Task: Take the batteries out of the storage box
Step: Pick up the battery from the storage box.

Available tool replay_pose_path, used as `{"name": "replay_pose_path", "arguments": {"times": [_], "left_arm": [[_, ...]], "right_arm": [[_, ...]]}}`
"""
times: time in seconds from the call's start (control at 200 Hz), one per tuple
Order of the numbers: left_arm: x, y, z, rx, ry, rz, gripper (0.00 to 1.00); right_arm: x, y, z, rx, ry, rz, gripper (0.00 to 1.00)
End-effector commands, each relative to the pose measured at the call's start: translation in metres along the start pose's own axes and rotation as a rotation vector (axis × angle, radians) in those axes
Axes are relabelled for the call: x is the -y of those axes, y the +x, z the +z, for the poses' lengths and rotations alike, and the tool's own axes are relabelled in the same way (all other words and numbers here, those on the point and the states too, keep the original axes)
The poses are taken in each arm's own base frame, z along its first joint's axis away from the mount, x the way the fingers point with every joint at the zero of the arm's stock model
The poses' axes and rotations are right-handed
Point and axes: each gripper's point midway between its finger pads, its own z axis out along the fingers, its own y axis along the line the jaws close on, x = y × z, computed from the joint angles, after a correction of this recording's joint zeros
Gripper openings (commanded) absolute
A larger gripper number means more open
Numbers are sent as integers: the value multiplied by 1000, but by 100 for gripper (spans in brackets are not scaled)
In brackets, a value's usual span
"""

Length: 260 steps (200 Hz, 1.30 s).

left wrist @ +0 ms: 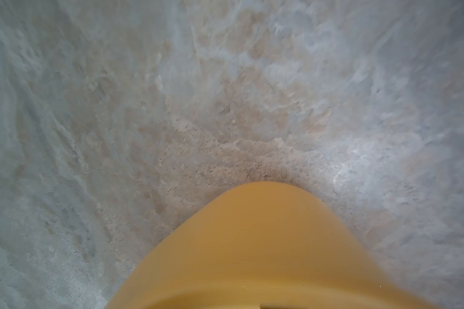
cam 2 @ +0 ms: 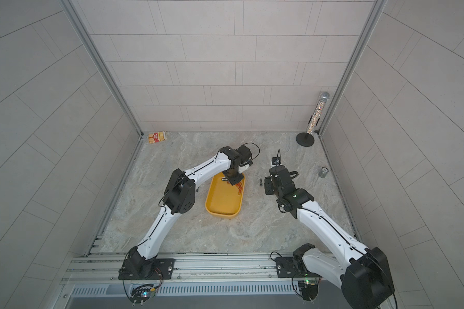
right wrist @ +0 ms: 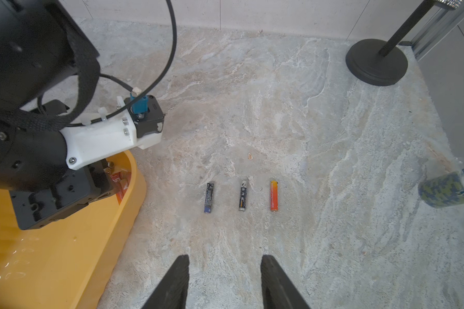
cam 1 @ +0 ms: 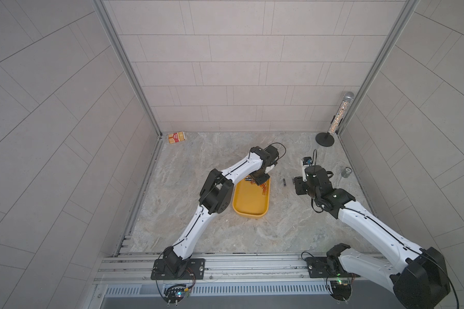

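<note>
We saw the left end effector point(cam 1: 259, 183), its spread untellable, directly above the batteries point(cam 1: 264, 189) in the storage box point(cam 1: 248, 204); the right end effector point(right wrist: 225, 259) gaped, empty.

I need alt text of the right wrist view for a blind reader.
A blue battery, a black battery and an orange battery lie in a row on the marble table, ahead of the open right gripper. The left arm reaches into the yellow storage box.

Noted: left arm point(cam 1: 190, 230) and right arm point(cam 1: 373, 227) have white link shells, small dark screws, black joint housings and thin black cables along the links. The wrist camera mount point(right wrist: 110, 139) is white with silver bolts and a blue connector point(right wrist: 139, 108). The right gripper point(right wrist: 224, 258) has black, tapered fingers point(right wrist: 177, 281).
</note>
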Motion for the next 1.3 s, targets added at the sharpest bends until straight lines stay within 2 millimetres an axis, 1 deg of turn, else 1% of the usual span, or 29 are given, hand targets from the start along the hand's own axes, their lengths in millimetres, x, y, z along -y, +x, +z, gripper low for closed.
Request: {"name": "replay_pose_path", "arguments": {"times": [0.0, 0.12, 0.19, 0.24, 0.285, 0.375, 0.52, 0.585, 0.655, 0.731, 0.776, 0.811, 0.851, 0.926, 0.946, 1.011, 1.076, 1.151, 1.201, 1.296], "left_arm": [[0, 13, 24, -69, 19, 10, 45], [4, 18, 33, -93, 43, 4, 37], [8, 22, 35, -105, 67, -5, 29], [13, 23, 36, -109, 84, -15, 29], [16, 26, 36, -114, 100, -29, 26], [23, 29, 37, -115, 118, -48, 26], [27, 36, 37, -126, 128, -87, 30], [27, 38, 33, -128, 125, -116, 32], [26, 37, 30, -117, 123, -149, 37], [26, 34, 28, -95, 121, -170, 38], [26, 34, 30, -92, 121, -172, 37], [25, 34, 32, -97, 117, -171, 33], [24, 35, 34, -106, 113, -169, 22], [21, 37, 34, -119, 96, -167, 9], [20, 37, 33, -117, 90, -168, 8], [17, 36, 25, -106, 76, -177, 7], [14, 32, 12, -80, 70, -189, 3], [11, 28, -10, -39, 66, -213, 2], [7, 25, -30, -3, 54, -232, 1], [-7, 26, -63, 58, 15, -284, 1]], "right_arm": [[3, -4, -4, 13, 17, -13, 48], [4, -4, -6, 17, 22, -14, 48], [5, -4, -6, 19, 24, -15, 48], [5, -4, -6, 18, 27, -15, 48], [5, -5, -6, 20, 28, -17, 48], [5, -4, -5, 18, 27, -16, 48], [5, -5, -6, 20, 25, -16, 48], [5, -5, -7, 23, 27, -17, 48], [6, -5, -7, 22, 28, -17, 48], [6, -5, -6, 21, 28, -16, 48], [5, -5, -6, 21, 27, -19, 48], [5, -5, -6, 20, 26, -18, 48], [5, -5, -6, 20, 25, -18, 48], [5, -6, -8, 24, 26, -18, 48], [6, -6, -8, 25, 28, -20, 48], [7, -6, -9, 28, 32, -19, 48], [7, -6, -9, 27, 31, -21, 48], [5, -6, -7, 22, 24, -19, 48], [4, -6, -6, 18, 19, -17, 48], [2, -6, -6, 16, 11, -14, 48]]}}
